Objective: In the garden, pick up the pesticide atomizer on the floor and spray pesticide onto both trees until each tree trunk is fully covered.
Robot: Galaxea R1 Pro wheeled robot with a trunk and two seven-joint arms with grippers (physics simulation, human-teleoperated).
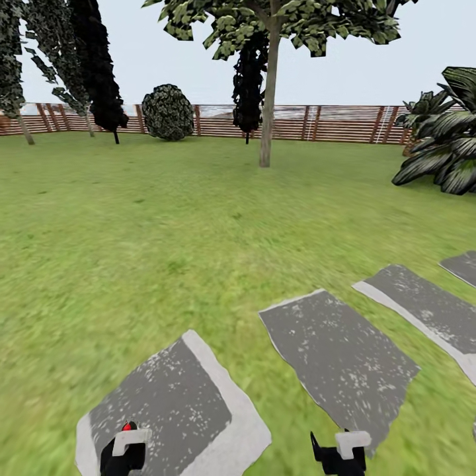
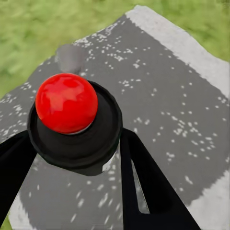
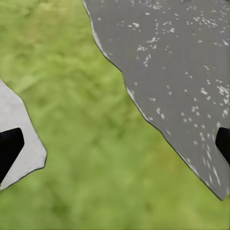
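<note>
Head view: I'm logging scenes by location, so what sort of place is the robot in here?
A simulated fenced garden, it seems: a grass lawn, a brown slatted wooden fence along the far side, a grey-trunked tree and grey stepping slabs set in the grass.

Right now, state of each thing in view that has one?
left tool: shut on atomizer
atomizer: held, red cap showing, above a grey paving slab
right tool: open, empty, over grass
tree trunk: upright, no white specks visible
</note>
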